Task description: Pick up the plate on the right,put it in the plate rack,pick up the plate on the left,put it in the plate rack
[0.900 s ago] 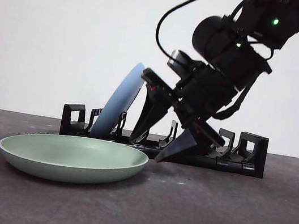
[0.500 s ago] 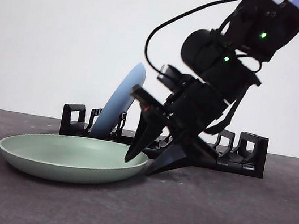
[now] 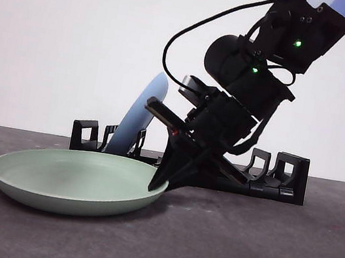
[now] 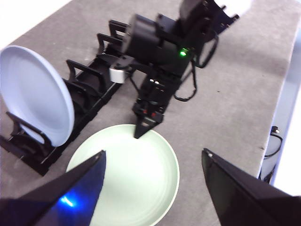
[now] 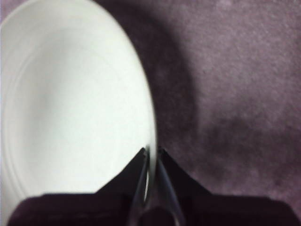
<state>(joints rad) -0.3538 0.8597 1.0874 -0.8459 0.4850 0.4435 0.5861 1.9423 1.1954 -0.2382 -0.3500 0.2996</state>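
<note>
A pale green plate (image 3: 71,181) lies on the grey table in front of the plate rack (image 3: 276,179), its right edge raised a little. My right gripper (image 3: 160,181) reaches down from the upper right and is shut on that right rim; the right wrist view shows the green plate (image 5: 70,108) with its rim pinched between the jaws of the right gripper (image 5: 151,155). A light blue plate (image 3: 140,114) stands on edge in the rack's left end. High above the green plate (image 4: 127,174) hangs my left gripper (image 4: 153,152), open and holding nothing.
The rack (image 4: 89,89) runs along the back of the table, with free prongs to the right of the blue plate (image 4: 35,99). A white wall with two sockets stands behind. The table's edge (image 4: 282,108) and a cable lie beyond the right arm.
The right gripper came down to the green plate's right rim and shut on it. The plate slid slightly left and its right edge rose.
</note>
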